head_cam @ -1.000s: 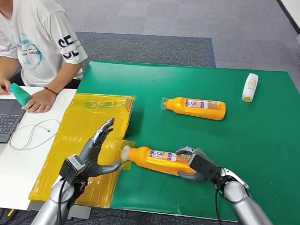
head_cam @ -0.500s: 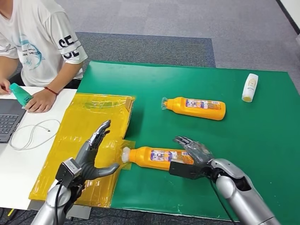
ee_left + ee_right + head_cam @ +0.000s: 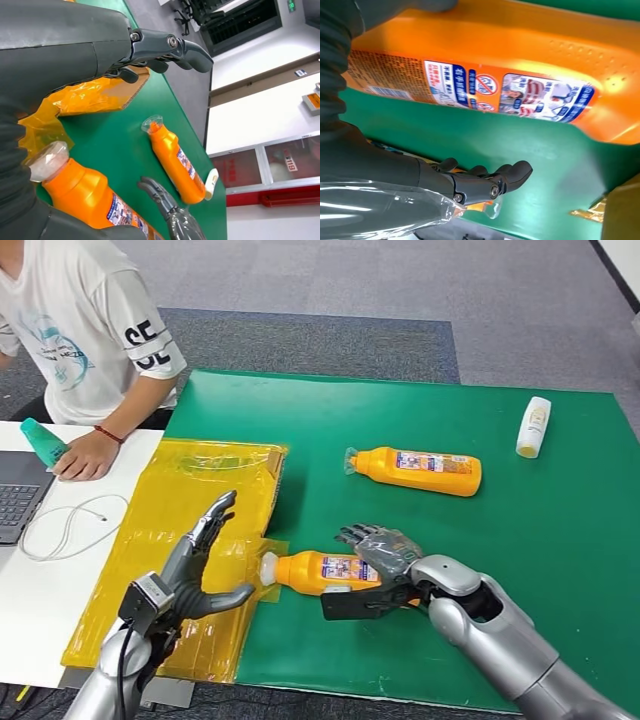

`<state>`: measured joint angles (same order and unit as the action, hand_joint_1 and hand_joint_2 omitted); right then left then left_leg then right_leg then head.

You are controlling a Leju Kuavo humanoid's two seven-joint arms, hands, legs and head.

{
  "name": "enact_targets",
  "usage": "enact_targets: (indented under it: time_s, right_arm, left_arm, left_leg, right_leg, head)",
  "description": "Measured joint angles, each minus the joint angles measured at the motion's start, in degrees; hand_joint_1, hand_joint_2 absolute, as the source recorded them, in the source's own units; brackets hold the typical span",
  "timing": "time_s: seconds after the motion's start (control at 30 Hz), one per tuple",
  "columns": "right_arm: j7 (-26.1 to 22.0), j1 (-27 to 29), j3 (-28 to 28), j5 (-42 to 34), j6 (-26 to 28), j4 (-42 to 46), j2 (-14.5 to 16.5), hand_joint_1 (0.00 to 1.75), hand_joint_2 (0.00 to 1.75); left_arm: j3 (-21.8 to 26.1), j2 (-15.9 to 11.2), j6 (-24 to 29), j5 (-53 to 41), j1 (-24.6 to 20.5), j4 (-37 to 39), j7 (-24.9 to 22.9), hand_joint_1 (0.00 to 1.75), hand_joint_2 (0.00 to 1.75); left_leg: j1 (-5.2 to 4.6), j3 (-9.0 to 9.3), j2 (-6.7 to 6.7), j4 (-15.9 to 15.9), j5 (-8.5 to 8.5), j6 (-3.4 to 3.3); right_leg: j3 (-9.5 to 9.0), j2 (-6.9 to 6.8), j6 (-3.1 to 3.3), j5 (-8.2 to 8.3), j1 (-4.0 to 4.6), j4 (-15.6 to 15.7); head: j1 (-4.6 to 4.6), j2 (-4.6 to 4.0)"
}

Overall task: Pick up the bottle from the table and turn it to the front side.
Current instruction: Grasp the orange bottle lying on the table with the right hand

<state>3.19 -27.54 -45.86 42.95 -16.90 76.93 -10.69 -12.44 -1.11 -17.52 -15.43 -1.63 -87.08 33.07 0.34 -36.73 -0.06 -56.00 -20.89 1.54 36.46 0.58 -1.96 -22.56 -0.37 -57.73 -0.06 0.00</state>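
The near orange bottle (image 3: 321, 571) lies on its side on the green mat (image 3: 453, 540). The right hand (image 3: 377, 558), fingers spread, reaches over it; the left hand (image 3: 200, 565) waits open beside the cap. Next, I think, it must close around the body and lift.

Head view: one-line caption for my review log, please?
Right hand over the near orange bottle on the green mat; left hand open above yellow bag.
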Motion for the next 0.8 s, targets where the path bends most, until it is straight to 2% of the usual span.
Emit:
enact_targets:
  time_s: [0.5, 0.8]
  right_arm:
    - [1.5, -1.1, -4.1, -3.2, 0.5, -2.8, -0.1, 0.0, 1.75]
    - [3.1, 2.2, -0.9, -4.0, 4.1, -4.8, -1.6, 0.0, 1.75]
  left_arm:
    - [0.0, 0.1, 0.1, 0.2, -0.5, 0.0, 0.6, 0.0, 1.75]
    - [0.1, 0.1, 0.1, 0.8, 0.0, 0.0, 0.4, 0.0, 1.75]
  left_leg:
    - [0.0, 0.01, 0.0, 0.0, 0.0, 0.0]
    - [-0.01, 0.0, 0.0, 0.0, -0.05, 0.0]
  right_leg:
    - [0.01, 0.0, 0.0, 0.0, 0.0, 0.0]
    - [0.01, 0.0, -0.01, -0.01, -0.01, 0.0]
  head:
    - [0.01, -0.02]
    - [0.0, -0.02]
